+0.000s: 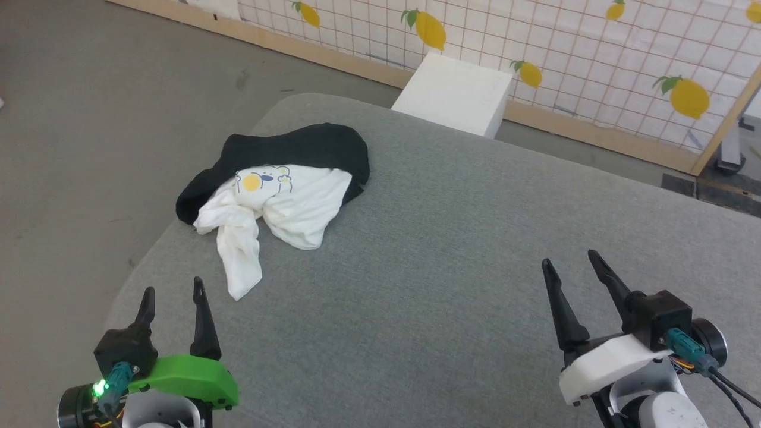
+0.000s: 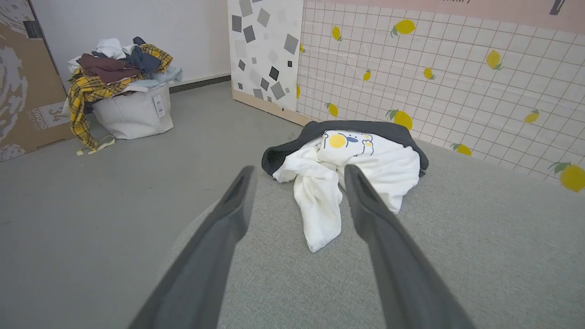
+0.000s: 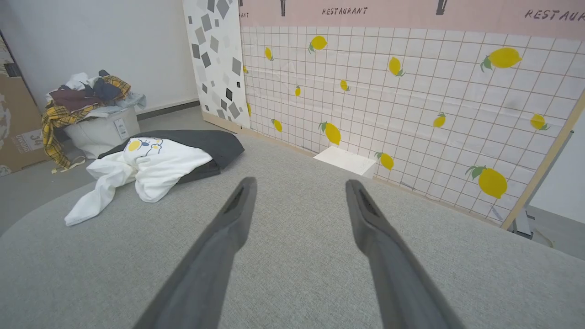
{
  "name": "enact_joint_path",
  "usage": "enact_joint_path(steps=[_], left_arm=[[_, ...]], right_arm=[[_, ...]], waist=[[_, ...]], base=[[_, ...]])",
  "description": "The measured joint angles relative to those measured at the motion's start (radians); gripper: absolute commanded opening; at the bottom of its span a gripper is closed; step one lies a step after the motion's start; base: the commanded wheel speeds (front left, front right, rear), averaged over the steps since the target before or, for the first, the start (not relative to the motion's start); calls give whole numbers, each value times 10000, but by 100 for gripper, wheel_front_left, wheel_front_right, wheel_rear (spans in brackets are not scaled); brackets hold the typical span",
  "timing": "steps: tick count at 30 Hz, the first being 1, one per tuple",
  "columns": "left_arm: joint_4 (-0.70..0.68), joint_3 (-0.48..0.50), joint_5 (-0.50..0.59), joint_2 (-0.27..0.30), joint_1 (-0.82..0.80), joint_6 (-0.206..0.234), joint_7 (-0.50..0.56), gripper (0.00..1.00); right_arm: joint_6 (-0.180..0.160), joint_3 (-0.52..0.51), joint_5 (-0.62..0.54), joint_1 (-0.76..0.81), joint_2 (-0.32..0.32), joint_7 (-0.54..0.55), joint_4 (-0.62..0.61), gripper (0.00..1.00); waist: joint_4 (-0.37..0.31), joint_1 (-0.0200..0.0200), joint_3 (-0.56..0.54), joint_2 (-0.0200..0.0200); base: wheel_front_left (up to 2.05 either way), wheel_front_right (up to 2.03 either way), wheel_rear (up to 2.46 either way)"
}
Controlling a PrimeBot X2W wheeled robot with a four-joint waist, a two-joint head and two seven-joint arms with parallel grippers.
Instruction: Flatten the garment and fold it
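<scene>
garment [image 1: 279,190] crumpled in a heap on grey table [image 1: 452,249], far-left area, left gripper [image 1: 173,292] fingers spread wide, empty, just short of its trailing white end, right gripper [image 1: 574,264] fingers wide, empty, well apart from it

Staged test room, of the kind set up in a lab rather than a lived-in home. One side is closed off by freestanding panels. One is a lemon panel [image 3: 411,105] printed with white tiles, under a pink band [image 3: 345,10] lettered "RESTAURANT". Another carries scattered grey squares [image 2: 265,50]. A bare wooden post [image 3: 544,163] frames the lemon panel. Beyond the panels stands a plain white wall [image 2: 137,27]. The floor [image 2: 137,183] is bare grey. A large round-cornered tabletop [image 1: 452,249] is covered in grey fabric. On the floor are a white bag [image 2: 132,112] heaped with mixed clothes [image 2: 114,64], a cardboard box [image 2: 23,91] and a white block [image 1: 455,95].
</scene>
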Motion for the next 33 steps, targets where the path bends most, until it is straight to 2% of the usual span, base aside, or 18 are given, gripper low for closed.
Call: enact_joint_path(steps=[20,33], left_arm=[[27,-84,-583,318,18,435,-221,100],[163,-65,-1139,502,-15,631,-512,100]], right_arm=[[-2,171,184,-139,4,-253,167,100],[-2,272,249,-460,17,-351,268,100]], waist=[[965,0,-6,0],[1200,0,387,0]], base=[[0,0,0],[0,0,0]])
